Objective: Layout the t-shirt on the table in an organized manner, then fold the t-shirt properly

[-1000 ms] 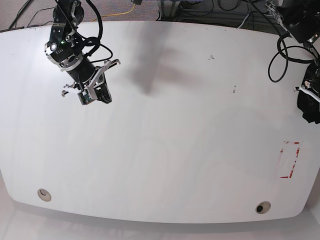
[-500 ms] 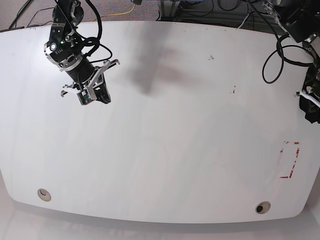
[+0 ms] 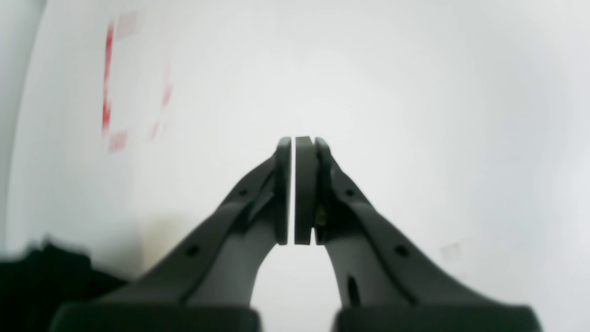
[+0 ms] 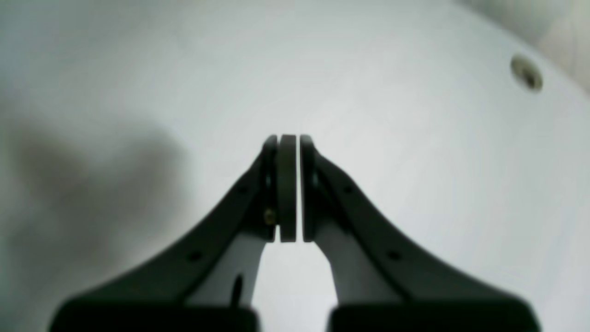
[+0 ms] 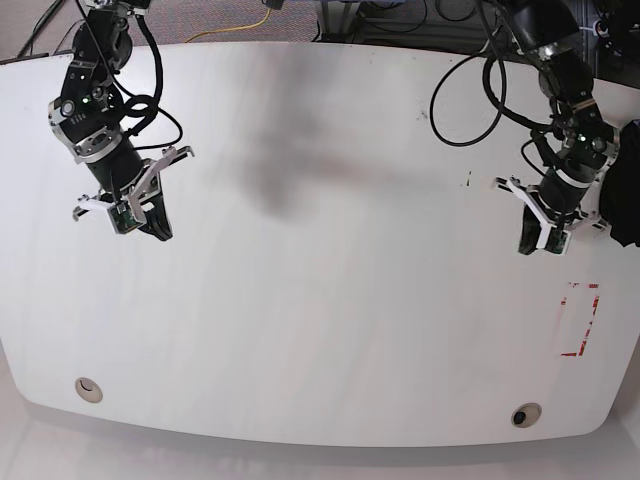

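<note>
The white table [image 5: 320,260] fills the base view. Only a sliver of the black t-shirt [image 5: 633,215] shows, bunched at the table's far right edge; it is also a dark blur at the lower left of the left wrist view [image 3: 41,276]. My left gripper [image 5: 530,245] is shut and empty over bare table, a little left of the shirt; its pads [image 3: 304,184] meet. My right gripper [image 5: 160,232] is shut and empty over the far left of the table; its pads [image 4: 288,184] also meet.
A red tape rectangle [image 5: 580,320] is marked near the right edge and also shows in the left wrist view [image 3: 133,83]. Grommet holes sit at the front left [image 5: 88,389] and front right [image 5: 525,414]; one shows in the right wrist view [image 4: 526,74]. Cables lie behind the table.
My left arm has swung in from the right edge, away from the shirt, and now hangs over the table. My right arm has moved left and slightly down.
</note>
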Available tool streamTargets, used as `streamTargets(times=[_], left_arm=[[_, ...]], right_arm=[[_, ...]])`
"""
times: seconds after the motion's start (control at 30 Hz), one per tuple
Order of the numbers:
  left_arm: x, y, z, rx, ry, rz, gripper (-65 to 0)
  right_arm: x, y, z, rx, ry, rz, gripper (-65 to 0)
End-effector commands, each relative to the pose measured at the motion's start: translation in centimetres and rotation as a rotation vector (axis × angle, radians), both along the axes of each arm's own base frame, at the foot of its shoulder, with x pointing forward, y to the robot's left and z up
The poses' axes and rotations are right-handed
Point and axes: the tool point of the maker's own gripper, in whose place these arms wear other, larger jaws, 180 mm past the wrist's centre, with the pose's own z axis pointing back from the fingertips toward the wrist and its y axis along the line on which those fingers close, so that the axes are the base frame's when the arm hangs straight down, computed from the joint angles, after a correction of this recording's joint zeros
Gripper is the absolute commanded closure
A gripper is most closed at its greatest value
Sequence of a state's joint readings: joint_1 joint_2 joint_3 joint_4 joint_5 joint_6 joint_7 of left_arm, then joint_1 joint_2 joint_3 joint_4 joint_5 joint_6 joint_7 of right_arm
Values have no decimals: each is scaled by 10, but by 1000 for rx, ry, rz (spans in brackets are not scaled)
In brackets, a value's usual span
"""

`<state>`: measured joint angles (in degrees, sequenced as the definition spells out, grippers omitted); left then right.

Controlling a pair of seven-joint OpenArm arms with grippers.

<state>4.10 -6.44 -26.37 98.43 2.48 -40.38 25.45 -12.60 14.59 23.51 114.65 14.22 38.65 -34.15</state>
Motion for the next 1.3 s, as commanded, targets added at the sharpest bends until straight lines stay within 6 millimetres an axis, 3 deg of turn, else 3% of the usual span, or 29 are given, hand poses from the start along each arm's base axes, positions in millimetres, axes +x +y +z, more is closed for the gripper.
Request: streamTargets(times=[0.0,0.2,0.4,0.53,0.93,1.27], left_arm=[[1,-17,24,1,-79,-31,0],[-21,-50,26,-18,-82,-80,0],[-45,-54,21,-11,-53,-84,0],[-75,-58,0,-31,22,-78,0],[-131,-83,-19,-149,39,-118,0],[-191,-84,-42,-166,184,-107,0]], right_arm=[[4,-12,21,10,-91,-23,-8],[-7,-25,24,49,-146,-56,-8],[-30,-15,11,126,-150,-64,-8],[-58,-16,1,180,-151,-107,-8],[-129,-13,-27,273,-60,-225,-8],[-192,-3,-48,309,87,-310,-8]])
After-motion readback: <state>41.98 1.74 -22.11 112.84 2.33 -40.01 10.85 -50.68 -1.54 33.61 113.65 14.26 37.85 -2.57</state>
